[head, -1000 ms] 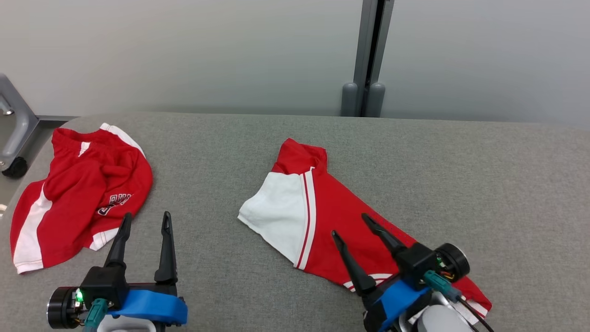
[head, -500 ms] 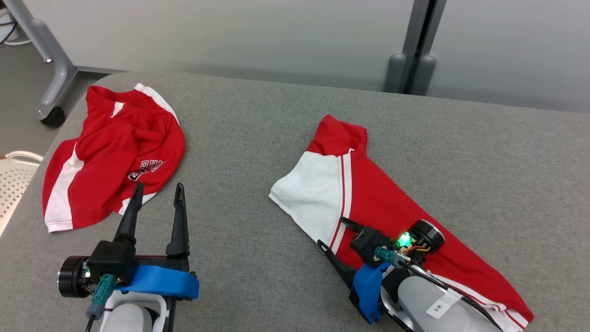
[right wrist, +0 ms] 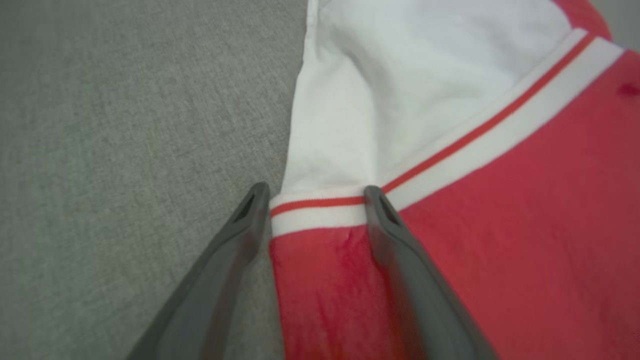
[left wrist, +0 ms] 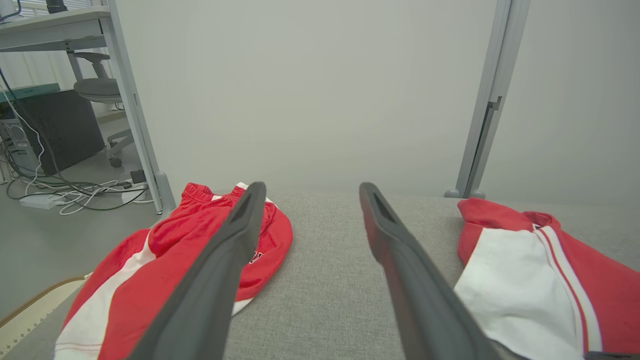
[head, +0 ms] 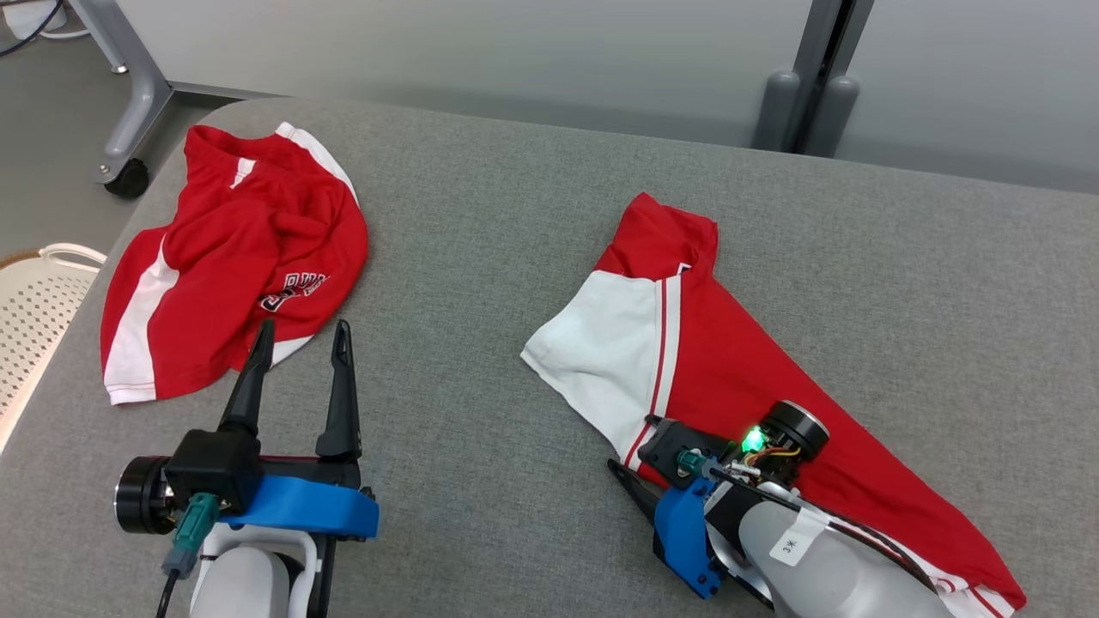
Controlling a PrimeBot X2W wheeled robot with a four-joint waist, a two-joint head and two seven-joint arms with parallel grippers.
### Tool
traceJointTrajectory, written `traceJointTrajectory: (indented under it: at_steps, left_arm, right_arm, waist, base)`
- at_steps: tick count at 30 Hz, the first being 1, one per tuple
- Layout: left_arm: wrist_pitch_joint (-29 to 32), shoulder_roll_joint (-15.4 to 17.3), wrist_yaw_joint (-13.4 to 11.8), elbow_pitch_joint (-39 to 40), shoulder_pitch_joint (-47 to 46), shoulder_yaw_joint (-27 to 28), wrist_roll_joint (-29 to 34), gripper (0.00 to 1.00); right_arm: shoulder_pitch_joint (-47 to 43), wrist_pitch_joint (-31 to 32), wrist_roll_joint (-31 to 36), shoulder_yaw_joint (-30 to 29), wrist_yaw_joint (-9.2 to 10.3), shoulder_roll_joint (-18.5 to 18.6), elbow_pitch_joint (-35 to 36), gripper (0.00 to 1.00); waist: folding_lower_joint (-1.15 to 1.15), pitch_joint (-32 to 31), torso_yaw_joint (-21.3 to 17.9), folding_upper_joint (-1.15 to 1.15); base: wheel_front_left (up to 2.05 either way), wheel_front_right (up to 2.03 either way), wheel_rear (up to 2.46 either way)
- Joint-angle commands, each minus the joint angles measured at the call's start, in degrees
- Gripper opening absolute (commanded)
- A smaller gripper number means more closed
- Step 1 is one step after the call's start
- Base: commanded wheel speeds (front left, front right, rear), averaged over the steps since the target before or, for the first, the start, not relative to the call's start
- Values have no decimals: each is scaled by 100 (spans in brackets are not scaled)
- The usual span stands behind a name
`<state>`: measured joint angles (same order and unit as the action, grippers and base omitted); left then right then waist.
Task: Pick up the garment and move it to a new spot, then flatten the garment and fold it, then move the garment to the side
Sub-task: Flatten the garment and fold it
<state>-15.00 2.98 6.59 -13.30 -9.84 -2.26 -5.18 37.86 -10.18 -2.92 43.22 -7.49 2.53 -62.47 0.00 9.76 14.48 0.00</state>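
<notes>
On the worktop (head: 515, 215), the left-hand garment (head: 232, 249) lies just behind the left claw (head: 305, 330); well right of it, the right-hand garment (head: 747, 369), its edge between the fingers of the right claw (right wrist: 315, 192).

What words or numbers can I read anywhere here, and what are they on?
"3", followed by a mark too small to read: on the white sticker on the right forearm.
Dark, white-edged letters on the crumpled garment: upside down and partly folded under, so not readable.
No other text can be made out.
</notes>
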Motion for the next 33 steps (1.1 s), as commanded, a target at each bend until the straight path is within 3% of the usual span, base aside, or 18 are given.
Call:
traceJointTrajectory:
  at_steps: [1,2,3,4,5,21,28,33]
  left_arm:
    - [-27,-13,-25,-7,-107,-23,-41,100]
    - [-27,-11,-36,-11,-113,-47,-48,100]
    - [-27,-11,-46,-16,-110,-64,-63,100]
    - [-27,-11,-58,-22,-109,-74,-74,100]
    - [-27,-12,-59,-30,-112,-80,-77,100]
    - [-27,-3,-6,-17,215,153,132,100]
    - [-27,1,38,66,307,222,170,100]
    - [-27,-1,47,108,281,208,171,100]
  right_arm:
    - [-75,204,47,83,-1,69,-198,100]
    - [-99,299,35,117,-1,72,-241,100]
    - [-115,392,10,151,-1,78,-271,76]
    - [-112,465,-12,174,-1,84,-282,26]
    - [-105,538,-55,151,-1,93,-301,0]
    - [-12,-500,-346,-1165,2,53,-73,0]
    - [-314,-503,-487,-2125,0,457,1310,0]
    - [-307,-504,-682,-2853,0,800,1764,0]
  waist:
    - [0,11,9,0]
    - [0,14,14,0]
    - [0,15,14,0]
    - [0,16,10,0]
    - [0,17,4,0]
    - [0,-438,-661,0]
    - [0,-490,-1063,0]
    - [0,-404,-1243,0]
  base:
    - [0,0,0]
    - [0,0,0]
    - [0,0,0]
    - [0,0,0]
    - [0,0,0]
    - [0,0,0]
    - [0,0,0]
    - [0,0,0]
